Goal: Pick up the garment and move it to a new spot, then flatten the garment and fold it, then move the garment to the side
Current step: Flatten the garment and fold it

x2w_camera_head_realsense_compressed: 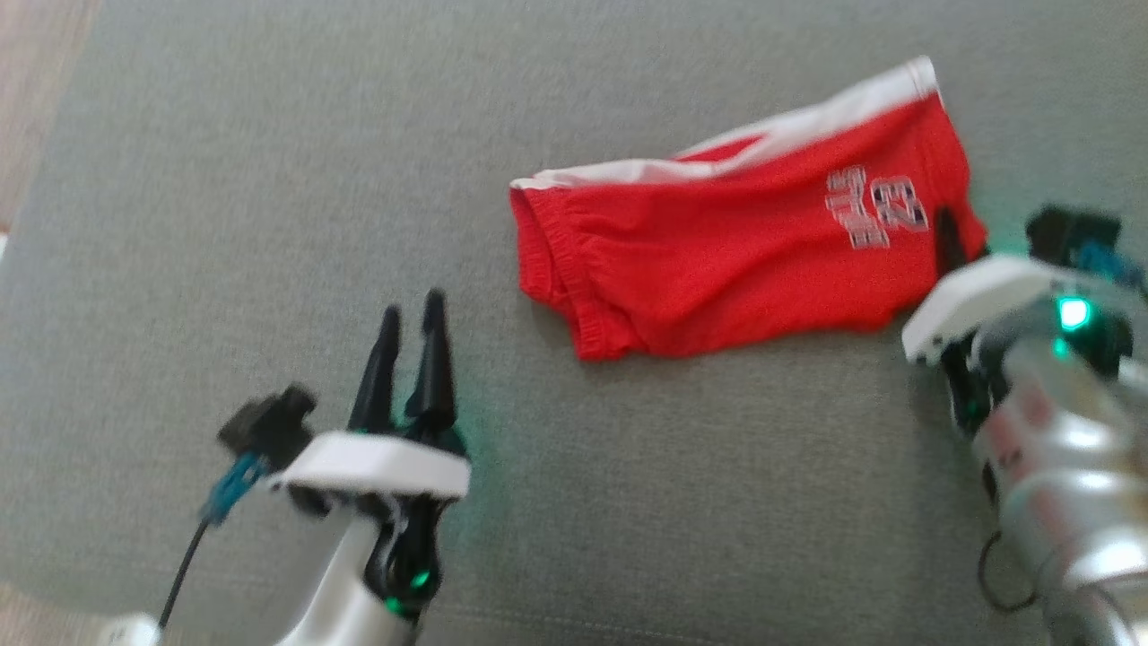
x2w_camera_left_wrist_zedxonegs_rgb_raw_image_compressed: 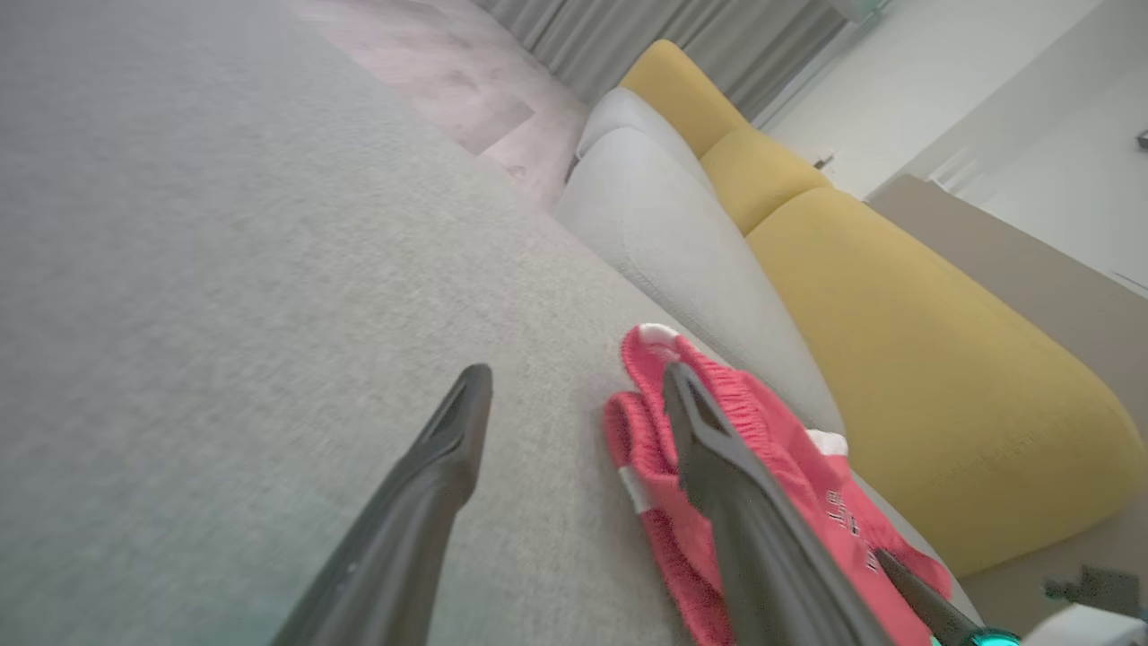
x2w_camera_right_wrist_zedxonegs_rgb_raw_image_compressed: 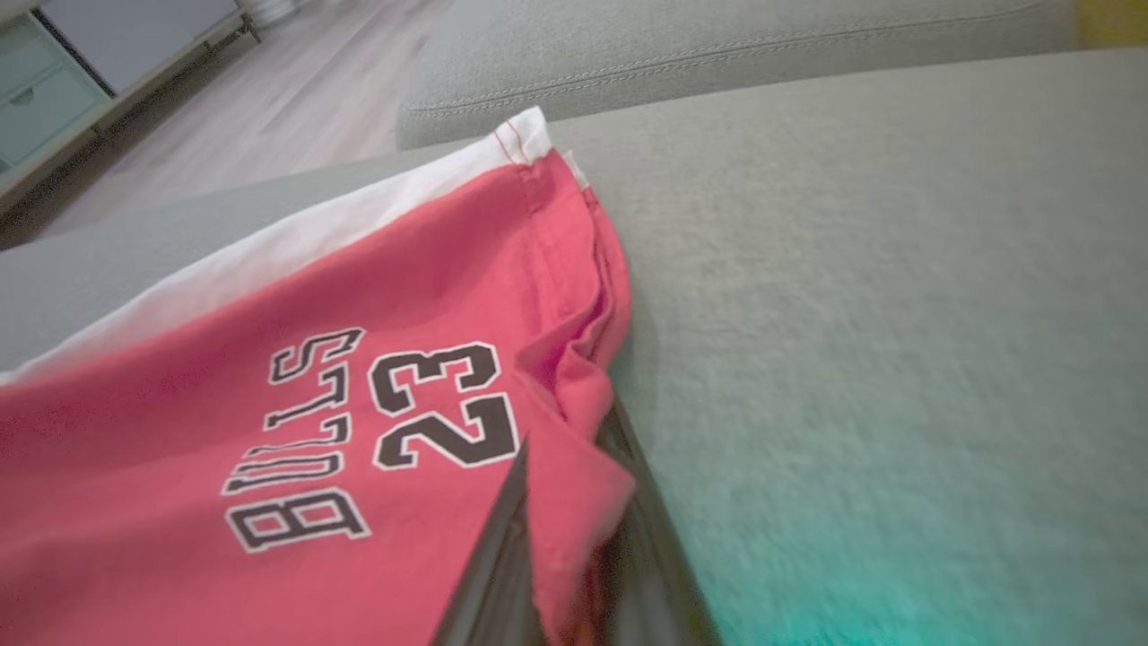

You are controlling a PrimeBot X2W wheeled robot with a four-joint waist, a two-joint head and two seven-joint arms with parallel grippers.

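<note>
The garment [x2w_camera_head_realsense_compressed: 717, 260] is bright red cloth with a white band along its far edge and a "23" print, lying folded on the grey cushion [x2w_camera_head_realsense_compressed: 269, 179] at centre right. My right gripper [x2w_camera_head_realsense_compressed: 949, 242] is at the garment's right end. In the right wrist view my right gripper [x2w_camera_right_wrist_zedxonegs_rgb_raw_image_compressed: 574, 484] is shut on a fold of the garment [x2w_camera_right_wrist_zedxonegs_rgb_raw_image_compressed: 179, 377] at its edge, just right of the print. My left gripper [x2w_camera_head_realsense_compressed: 408, 350] hovers open over bare cushion, left of the garment and apart from it. In the left wrist view the left gripper [x2w_camera_left_wrist_zedxonegs_rgb_raw_image_compressed: 576, 372] is open, and the garment [x2w_camera_left_wrist_zedxonegs_rgb_raw_image_compressed: 771, 422] lies behind its right finger.
The grey cushion is wide, with bare room left of and in front of the garment. Yellow cushions [x2w_camera_left_wrist_zedxonegs_rgb_raw_image_compressed: 897, 314] and a pale grey one [x2w_camera_left_wrist_zedxonegs_rgb_raw_image_compressed: 664, 233] lie beyond it. Wooden floor [x2w_camera_right_wrist_zedxonegs_rgb_raw_image_compressed: 269, 90] and a low cabinet [x2w_camera_right_wrist_zedxonegs_rgb_raw_image_compressed: 54, 90] show past the cushion's edge.
</note>
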